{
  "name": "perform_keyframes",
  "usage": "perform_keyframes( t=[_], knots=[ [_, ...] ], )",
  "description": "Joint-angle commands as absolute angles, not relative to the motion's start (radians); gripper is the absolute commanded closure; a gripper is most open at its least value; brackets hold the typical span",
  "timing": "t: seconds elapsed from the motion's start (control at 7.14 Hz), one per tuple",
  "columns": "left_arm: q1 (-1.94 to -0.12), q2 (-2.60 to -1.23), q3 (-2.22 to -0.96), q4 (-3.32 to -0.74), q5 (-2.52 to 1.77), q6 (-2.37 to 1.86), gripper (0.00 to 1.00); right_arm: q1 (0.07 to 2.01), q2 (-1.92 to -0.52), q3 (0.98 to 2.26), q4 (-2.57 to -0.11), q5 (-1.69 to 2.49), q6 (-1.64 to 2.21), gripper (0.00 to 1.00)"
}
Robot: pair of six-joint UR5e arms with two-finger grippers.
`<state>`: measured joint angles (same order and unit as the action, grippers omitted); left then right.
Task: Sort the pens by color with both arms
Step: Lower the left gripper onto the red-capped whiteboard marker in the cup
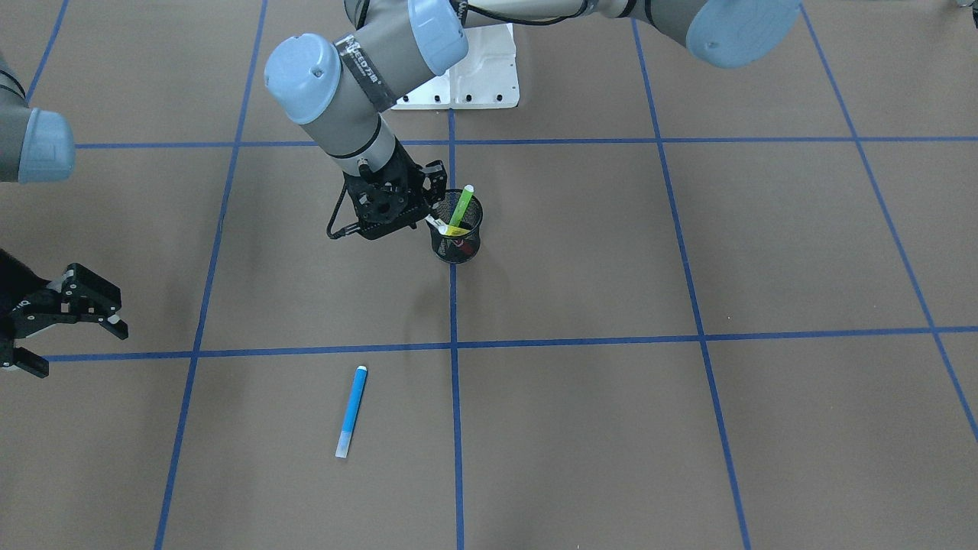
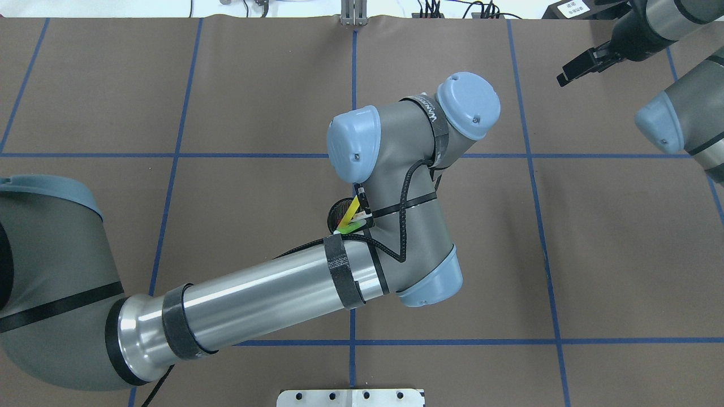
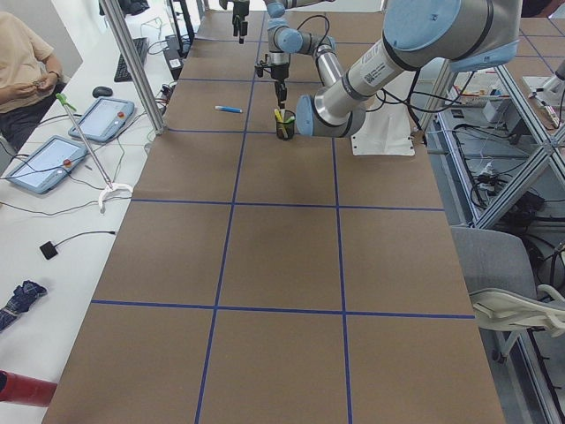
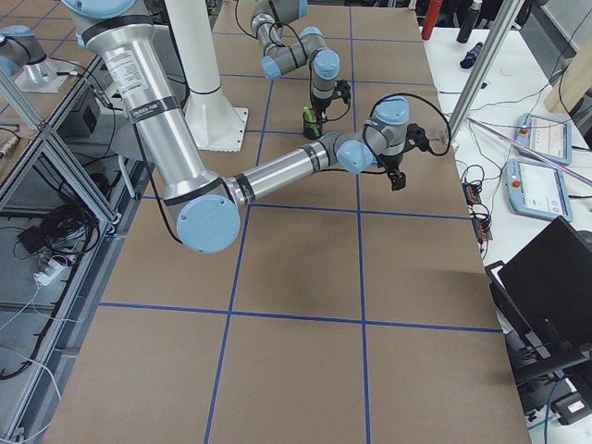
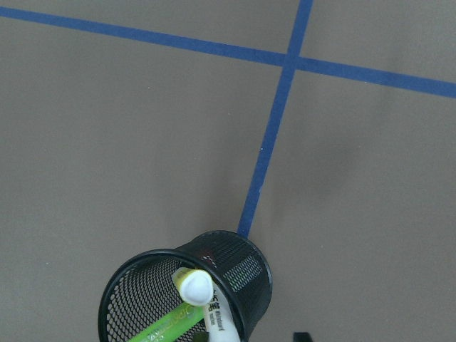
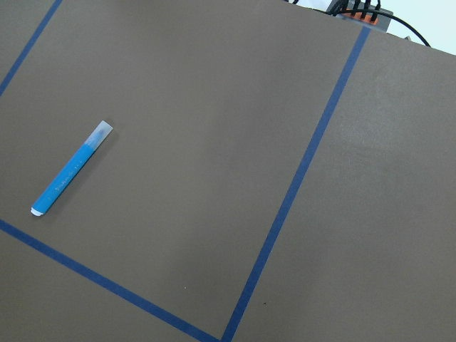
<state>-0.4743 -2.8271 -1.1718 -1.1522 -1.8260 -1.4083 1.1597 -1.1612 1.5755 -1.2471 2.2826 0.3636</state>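
Blue pen [image 1: 351, 411] flat on surface [image 1: 688, 252]; green pen [image 1: 461, 208] leaning in mesh cup [image 1: 457, 248]; right tool [image 1: 80, 350] spread apart, empty; left tool [image 1: 432, 198] at cup rim, grip cannot be told.

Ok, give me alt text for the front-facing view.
The left gripper is at a black mesh cup holding green, yellow and white pens. A blue pen lies on the table; the right gripper is open at the left edge.

The brown taped table [image 1: 688, 244] carries a flat blue pen [image 1: 351, 412] and a black mesh cup [image 1: 456, 237].
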Motion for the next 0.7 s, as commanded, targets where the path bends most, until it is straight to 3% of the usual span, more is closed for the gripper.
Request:
perform_keyframes(
  t=[0.0, 0.56],
  knots=[
    [-0.474, -2.823, -1.175, -1.146, -1.827, -1.408, 0.58, 1.16, -1.161, 1.575, -1.247, 2.283, 0.365, 0.01],
    [-0.476, -2.823, -1.18, -1.123, -1.829, -1.408, 0.58, 1.16, -1.161, 1.575, -1.247, 2.283, 0.367, 0.01]
  ],
)
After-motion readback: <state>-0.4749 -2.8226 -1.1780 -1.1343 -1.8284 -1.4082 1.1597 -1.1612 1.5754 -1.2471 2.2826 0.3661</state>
